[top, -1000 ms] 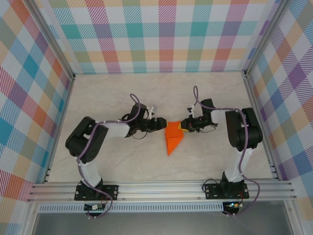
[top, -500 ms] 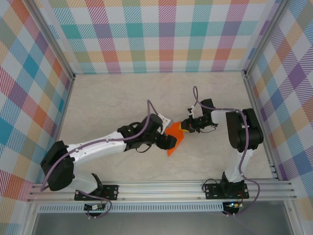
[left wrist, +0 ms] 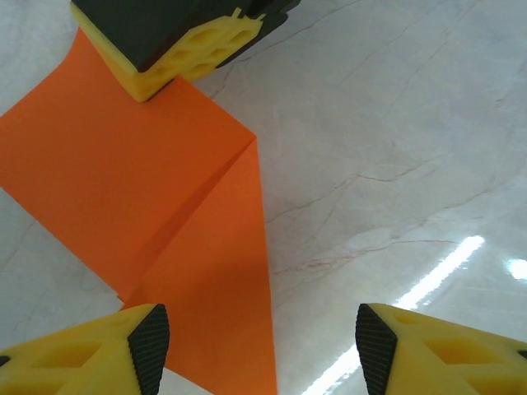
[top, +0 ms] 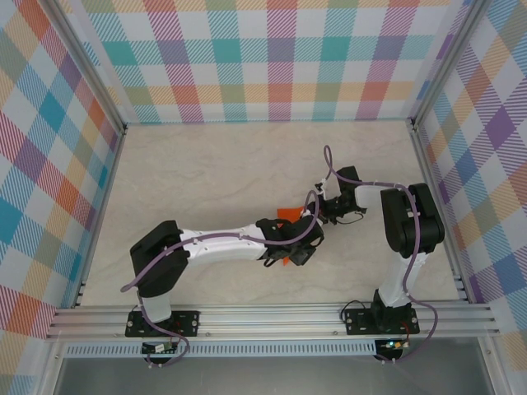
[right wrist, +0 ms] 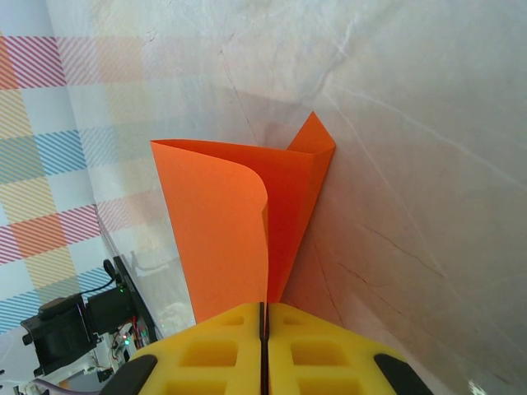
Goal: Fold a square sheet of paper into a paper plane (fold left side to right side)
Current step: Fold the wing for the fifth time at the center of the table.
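The orange paper point(top: 286, 216) lies near the middle of the desk point(top: 206, 173), slightly right of centre, between the two tools. In the top view its long axis runs from the far side toward the near edge, leaning a little left. The broad end is far, by the right tool point(top: 315, 212), and a small orange tip shows nearer the arm bases.

In the left wrist view the orange paper point(left wrist: 165, 189) is a folded, plain bright sheet. It has a wide upper part, and a slanting crease runs down to a flap that narrows to a point at the bottom of the picture. In the right wrist view the orange paper point(right wrist: 222, 222) is not flat, as one layer curls up and over in a soft roll and a small corner stands up behind it.

The right tool point(right wrist: 263, 317) has its yellow fingers pressed together on the paper's edge. The left wrist view shows the right tool point(left wrist: 177, 37) sitting on the paper's far corner.

The left tool point(left wrist: 263, 346) has its fingers apart, one over the paper's narrow end and the other over bare desk point(left wrist: 395, 123). Whether they touch the paper I cannot tell.

In the top view the left tool point(top: 300, 251) and its wrist cover the middle of the sheet. Plaid walls point(top: 263, 58) close in three sides, and a metal rail point(top: 263, 317) runs along the near edge.
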`<state>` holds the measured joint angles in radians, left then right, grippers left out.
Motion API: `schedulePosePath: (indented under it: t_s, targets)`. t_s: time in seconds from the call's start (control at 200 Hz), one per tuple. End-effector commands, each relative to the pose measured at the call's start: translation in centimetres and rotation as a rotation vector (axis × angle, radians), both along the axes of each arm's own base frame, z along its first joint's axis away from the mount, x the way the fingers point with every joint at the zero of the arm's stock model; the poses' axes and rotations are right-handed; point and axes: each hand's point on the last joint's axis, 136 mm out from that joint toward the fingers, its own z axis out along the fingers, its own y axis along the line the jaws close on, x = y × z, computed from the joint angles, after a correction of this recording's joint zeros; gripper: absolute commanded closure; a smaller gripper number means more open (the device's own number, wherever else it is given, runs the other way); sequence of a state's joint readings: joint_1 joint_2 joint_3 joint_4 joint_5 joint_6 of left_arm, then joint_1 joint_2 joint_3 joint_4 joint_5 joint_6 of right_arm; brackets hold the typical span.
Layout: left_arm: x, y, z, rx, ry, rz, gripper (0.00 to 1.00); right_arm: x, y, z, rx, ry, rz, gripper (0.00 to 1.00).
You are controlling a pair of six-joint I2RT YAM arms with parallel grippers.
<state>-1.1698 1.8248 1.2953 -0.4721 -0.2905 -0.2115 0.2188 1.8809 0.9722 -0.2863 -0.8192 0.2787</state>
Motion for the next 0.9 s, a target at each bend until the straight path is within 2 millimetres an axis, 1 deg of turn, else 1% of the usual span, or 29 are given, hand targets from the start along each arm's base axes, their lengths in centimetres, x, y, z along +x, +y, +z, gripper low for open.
schedulePosePath:
  t_s: [0.0, 0.345, 0.68, 0.895]
  targets:
    - [0.3, 0.8, -0.8, 0.103, -0.045, 0.006, 0.4, 0.2, 0.4, 0.9, 0.0, -0.02, 0.016, 0.92]
    - [0.3, 1.5, -3.3, 0.204, -0.065, 0.031, 0.49, 0.1, 0.4, 0.7, -0.003, -0.014, 0.015, 0.92]
    - [0.2, 1.8, -4.6, 0.256, -0.092, 0.048, 0.6, 0.1, 0.2, 0.5, -0.018, -0.01, 0.012, 0.92]
    - [0.4, 2.5, -4.9, 0.281, -0.109, 0.069, 0.64, -0.1, 0.2, 0.4, -0.021, -0.003, 0.014, 0.91]
